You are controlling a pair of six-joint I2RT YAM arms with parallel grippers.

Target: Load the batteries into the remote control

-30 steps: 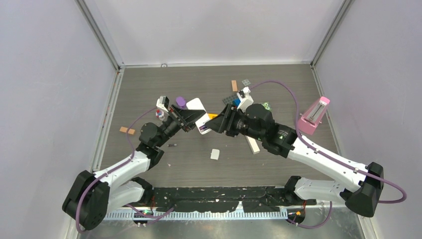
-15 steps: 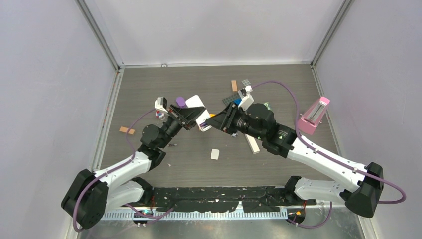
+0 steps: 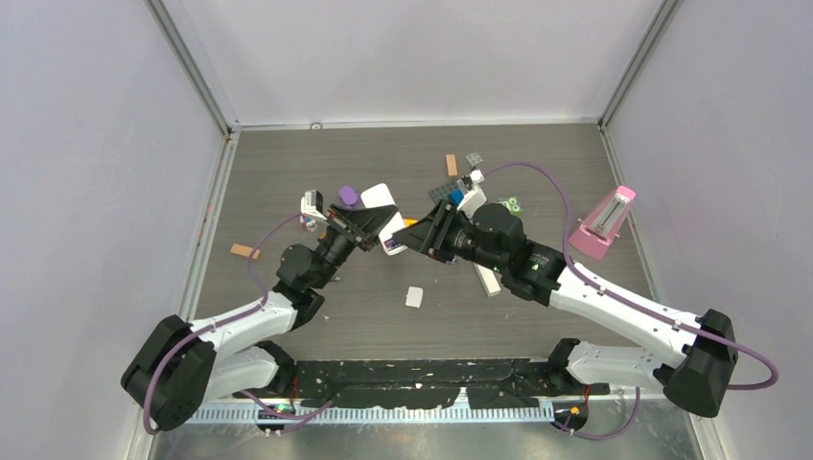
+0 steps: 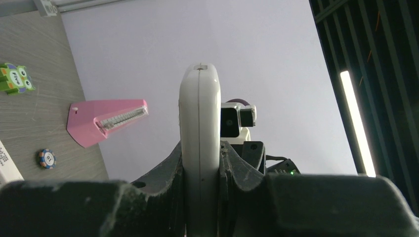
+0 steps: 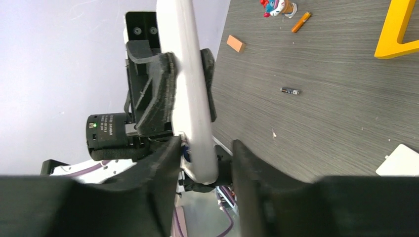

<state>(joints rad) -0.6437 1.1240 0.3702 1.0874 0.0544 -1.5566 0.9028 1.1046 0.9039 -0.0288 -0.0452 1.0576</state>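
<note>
Clamping the remote control (image 4: 199, 113) edge-on, your left pincer (image 4: 200, 163) is closed tight; only your right wrist view shows the right pincer (image 5: 205, 148) half-open astride it, and a battery (image 5: 290, 91) on the tabletop (image 5: 346, 74) beyond it.

Lab enclosure: plain walls (image 3: 96, 144), metal-framed tabletop (image 3: 383, 163)

Left gripper (image 3: 372, 230) clamped tight; right gripper (image 3: 409, 236) facing it, half-open.

On your grey wood-grain tabletop (image 3: 288, 163) you have a pink wedge-shaped metronome (image 3: 602, 222) by the right wall, a green owl-faced tile (image 4: 15, 79) and a blue round poker chip (image 4: 46, 158) near it, a small orange block (image 3: 244, 251) far left, and a small white square piece (image 3: 414, 297) near the middle.
</note>
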